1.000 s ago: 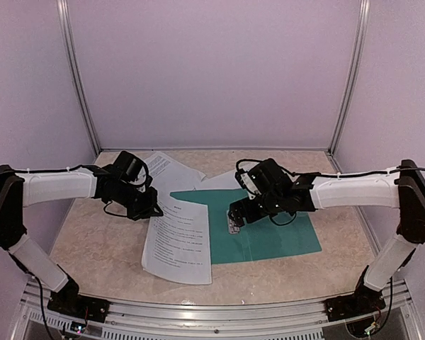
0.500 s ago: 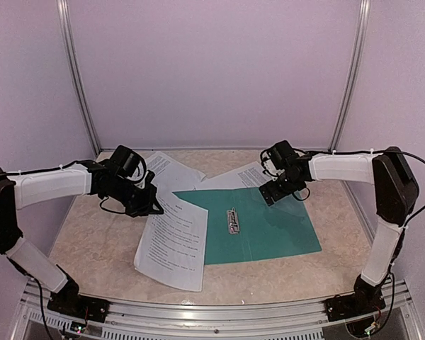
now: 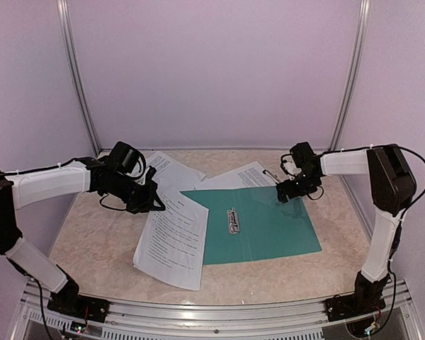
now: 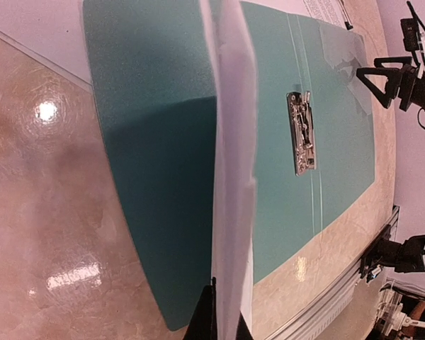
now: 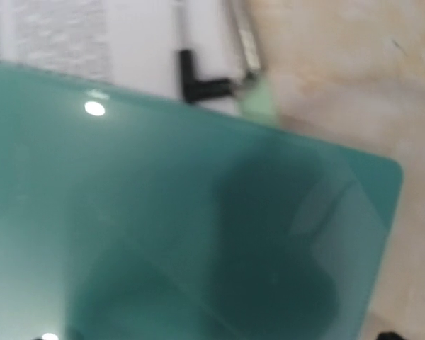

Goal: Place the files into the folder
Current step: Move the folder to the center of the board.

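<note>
Judged thin, light and limp, the printed sheet [image 3: 171, 241] is pinched at its far edge by the left pincer [image 3: 156, 205], overlapping the open folder [image 3: 269, 230] on the worktop [image 3: 99, 248], while the right pincer [image 3: 287, 193] is spread.

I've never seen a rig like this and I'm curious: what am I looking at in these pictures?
Two robot arms are bolted at the near edge of a table. The wide picture looks down from above and behind them; the other two come from a camera on each wrist. On the table lies an open teal folder with a metal clip inside, and printed paper sheets. The left fingers are shut on one sheet, seen edge-on in the left wrist picture. The right fingers are open, holding nothing, near the folder's far right corner.
</note>
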